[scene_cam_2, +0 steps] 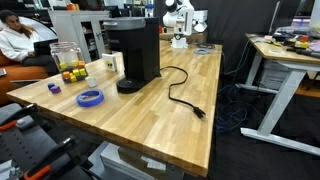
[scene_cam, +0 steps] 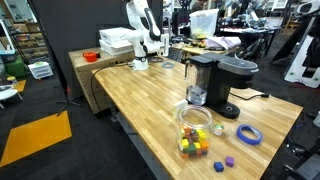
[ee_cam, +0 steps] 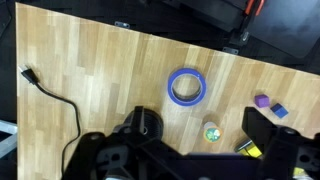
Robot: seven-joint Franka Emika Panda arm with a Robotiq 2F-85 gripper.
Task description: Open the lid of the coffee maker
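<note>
With my pincer [ee_cam: 170, 137] spread apart and hanging clear of the coffee maker [scene_cam: 212, 82], which stands on the tabletop [scene_cam: 140, 95] with its lid [scene_cam: 238, 68] down, I fear an off-centre upward nudge would tip the unanchored machine into the jar [scene_cam: 195, 125].

The white Franka arm [scene_cam: 138, 22] [scene_cam_2: 178, 18] stands at the far end of the bench [scene_cam: 150, 100], seen in both exterior views rising from its base and out of the top of the picture. At that distance its end is too small to make out. In the wrist view the wrist is turned downward, high over the bench top. The dark gripper [ee_cam: 185, 152] enters from the lower edge, and its two fingers [ee_cam: 275, 145] are spread wide apart, gripping nothing and touching no surface.
</note>
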